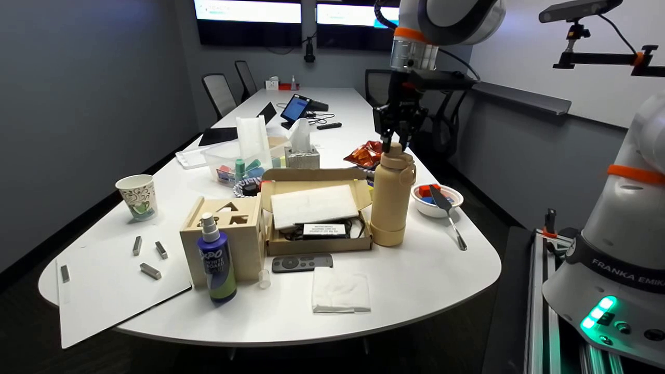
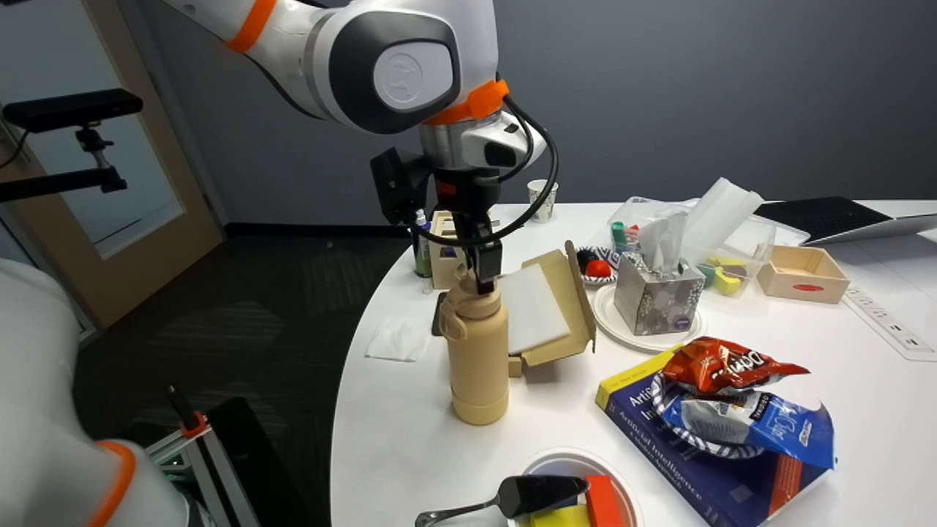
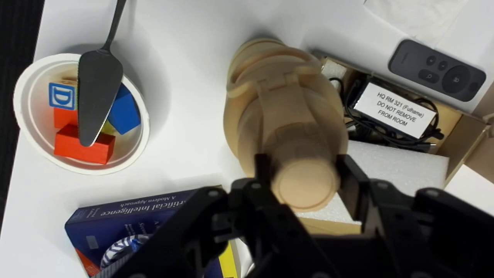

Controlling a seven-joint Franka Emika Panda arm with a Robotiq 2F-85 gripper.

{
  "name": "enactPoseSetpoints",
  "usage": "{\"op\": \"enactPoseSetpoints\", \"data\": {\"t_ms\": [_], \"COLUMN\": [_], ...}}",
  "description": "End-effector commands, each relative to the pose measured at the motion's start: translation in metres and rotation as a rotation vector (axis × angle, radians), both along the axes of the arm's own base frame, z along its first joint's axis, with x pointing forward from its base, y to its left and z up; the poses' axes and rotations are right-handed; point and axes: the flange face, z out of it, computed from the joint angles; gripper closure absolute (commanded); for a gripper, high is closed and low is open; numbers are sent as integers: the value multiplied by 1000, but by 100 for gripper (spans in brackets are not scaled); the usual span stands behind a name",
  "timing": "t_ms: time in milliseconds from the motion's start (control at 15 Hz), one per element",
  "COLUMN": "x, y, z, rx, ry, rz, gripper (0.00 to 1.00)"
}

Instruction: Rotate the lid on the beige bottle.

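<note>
Wrist view: clasping lid (image 3: pixel 305 186) in gripper (image 3: pixel 303 169), atop beige bottle (image 1: pixel 390 205) upright beside cardboard box (image 1: pixel 321 245); probably risking a slip if twisted off-centre, or spinning the whole bottle with its base (image 2: pixel 479 407) unheld.

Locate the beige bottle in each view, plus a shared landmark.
In an exterior view: beige bottle just right of centre.
In an exterior view: beige bottle just below centre.
Wrist view: beige bottle just right of centre, seen from above.
Landmark in all three: cake server, blade over white bowl.
</note>
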Motion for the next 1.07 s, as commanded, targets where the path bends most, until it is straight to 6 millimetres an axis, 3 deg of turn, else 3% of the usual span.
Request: {"op": "enactPoseSetpoints", "data": {"t_ms": [0, 1000], "x": [4, -1], "y": [-1, 4], "z": [7, 8], "rx": [-24, -19], "ry": [-11, 9], "rz": [1, 171], "gripper": [79, 79]}}
